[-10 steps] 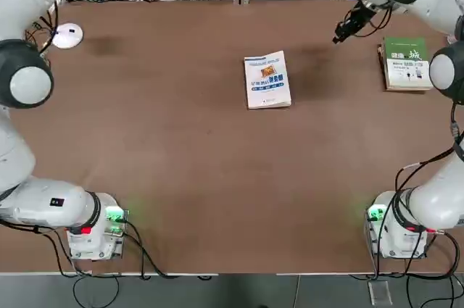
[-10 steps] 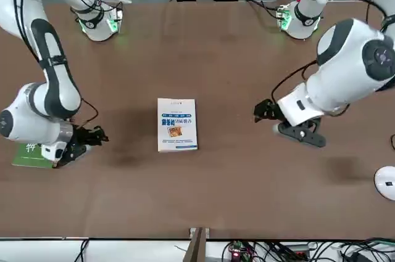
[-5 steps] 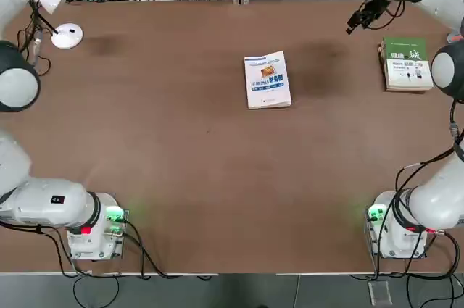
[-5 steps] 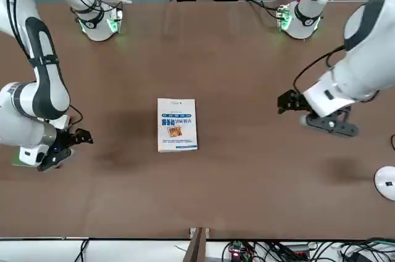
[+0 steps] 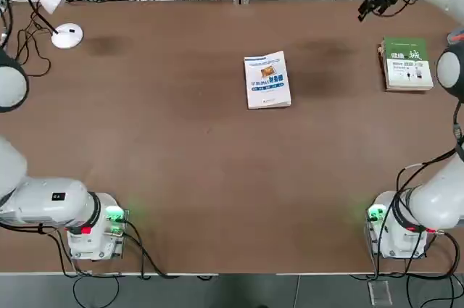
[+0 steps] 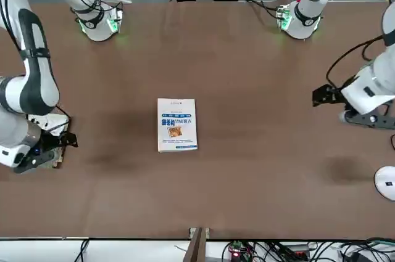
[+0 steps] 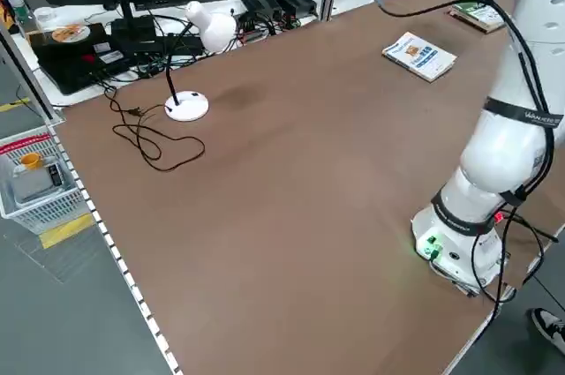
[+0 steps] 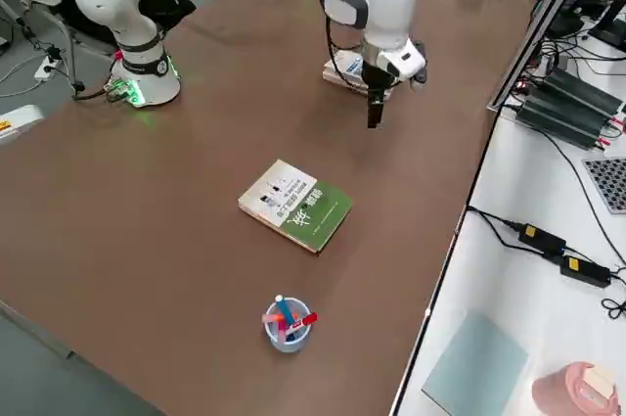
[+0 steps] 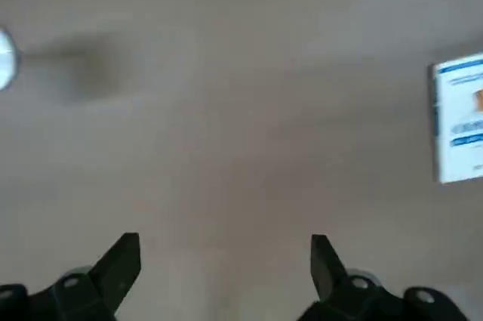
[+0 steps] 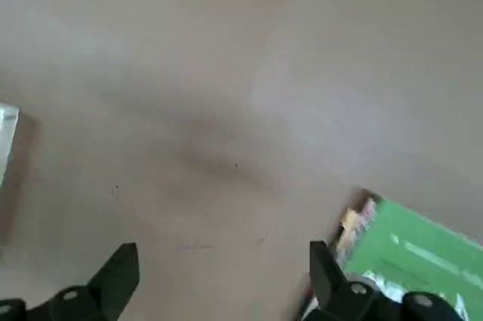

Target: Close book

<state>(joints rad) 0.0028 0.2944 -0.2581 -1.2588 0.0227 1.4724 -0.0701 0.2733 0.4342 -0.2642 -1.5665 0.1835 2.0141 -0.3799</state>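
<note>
Both arms, L point(image 5: 54, 203) & R point(image 5: 438, 203), glossy white w/ rounded housings, dk grey joint bands point(image 6: 38, 83) & round white joint caps point(image 5: 10, 88). Blk cables point(image 7: 540, 84) run along outside, tied w/ dk straps point(image 7: 523, 114). Bases show green lights point(image 5: 114, 212) plus red patch point(image 5: 85, 230). L upper housing has sm blk rect. mark point(image 5: 58, 196). L gripper point(image 9: 226, 236) & R gripper point(image 10: 226, 245): matte blk, angular fingers, round silvery screws point(image 9: 360, 283).

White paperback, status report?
Book shut, cover up. Left claw open, empty, off toward table's left. Right claw open, empty, far right. Nothing over book.
</note>
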